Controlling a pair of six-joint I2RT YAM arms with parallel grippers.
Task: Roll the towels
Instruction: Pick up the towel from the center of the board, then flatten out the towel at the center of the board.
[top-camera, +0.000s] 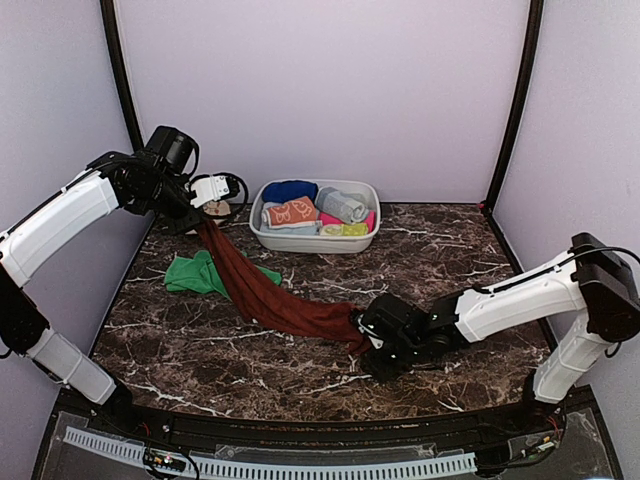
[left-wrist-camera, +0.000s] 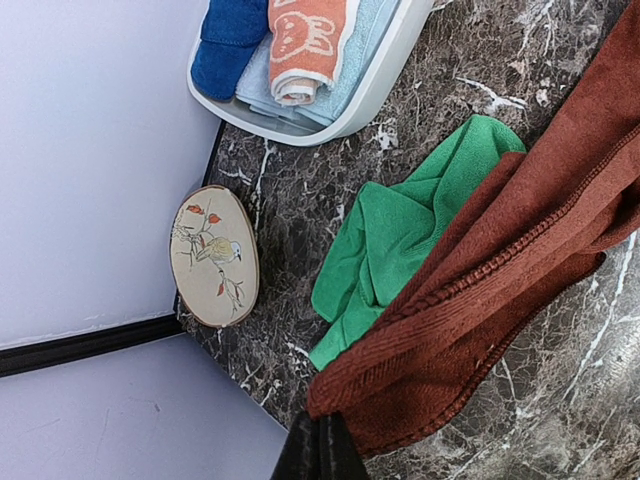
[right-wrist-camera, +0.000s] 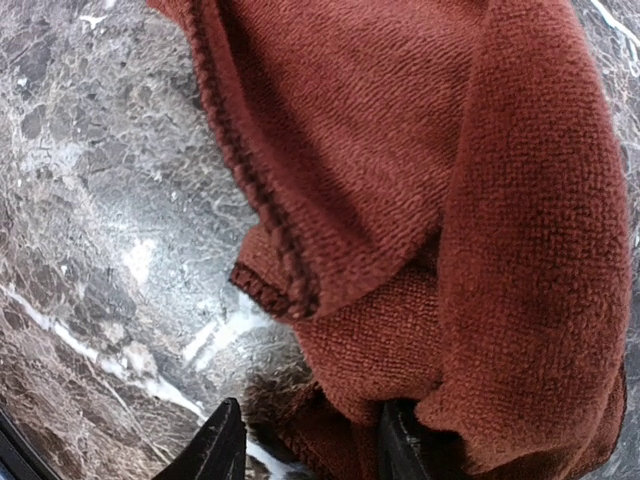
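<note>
A long rust-brown towel stretches diagonally across the marble table. My left gripper holds its far end up at the back left, shut on the cloth's corner. Its near end lies bunched at my right gripper, low on the table. The right gripper stands open: the right finger is buried in the fold, and bare marble shows beside the left finger. A crumpled green towel lies flat, partly under the brown one. An orange printed towel sits rolled in the basin.
A white oval basin at the back centre holds several rolled towels, blue, grey and pink among them. An oval wooden plaque with a bird painting lies in the back left corner. Purple walls close in three sides.
</note>
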